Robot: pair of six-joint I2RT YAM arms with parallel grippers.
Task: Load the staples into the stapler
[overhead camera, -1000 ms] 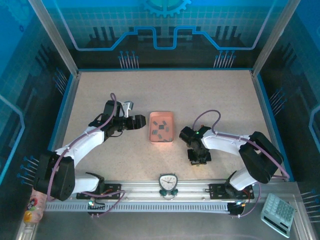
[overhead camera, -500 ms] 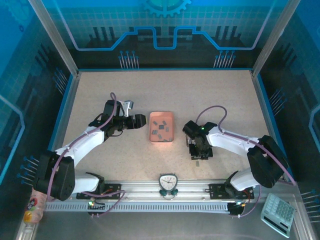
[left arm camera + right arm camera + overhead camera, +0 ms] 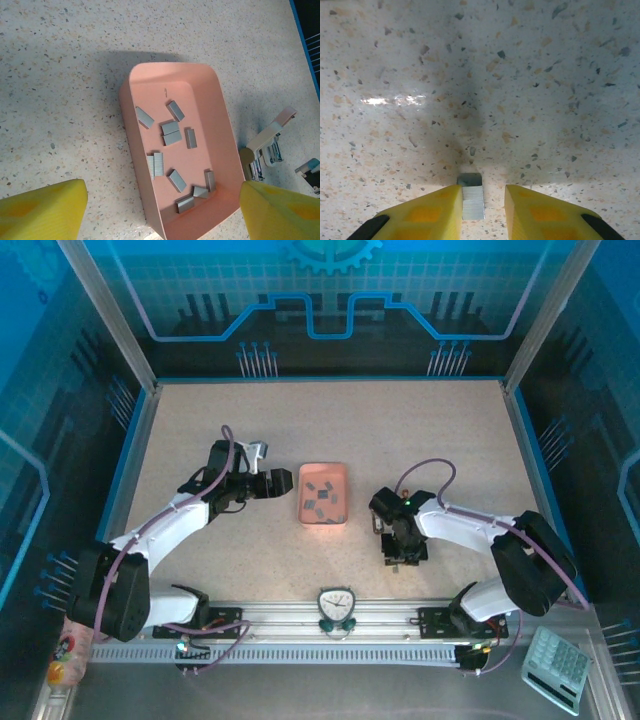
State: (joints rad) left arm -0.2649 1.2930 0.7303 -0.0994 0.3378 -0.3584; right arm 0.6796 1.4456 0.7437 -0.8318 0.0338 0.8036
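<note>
Several grey staples [image 3: 171,134] lie loose in a pink tray [image 3: 131,130], which the top view shows at mid table [image 3: 303,502]. My left gripper [image 3: 164,200] hangs open and wide over the tray's near end, seen from above [image 3: 282,481] at the tray's left side. A small beige stapler [image 3: 265,142], flipped open, lies just right of the tray. My right gripper [image 3: 483,189] is low on the table [image 3: 401,562], narrowly open. One staple strip [image 3: 472,197] lies flat between its fingers, against the left one and clear of the right.
A raised blue border [image 3: 520,440] frames the speckled table. A small clock [image 3: 336,607] sits on the front rail between the arm bases. A calculator [image 3: 557,668] lies off the table at the near right.
My right arm has swung a little to the right and nearer the front rail, staying low over the table, and its jaws have eased apart slightly. The left arm has not moved.
</note>
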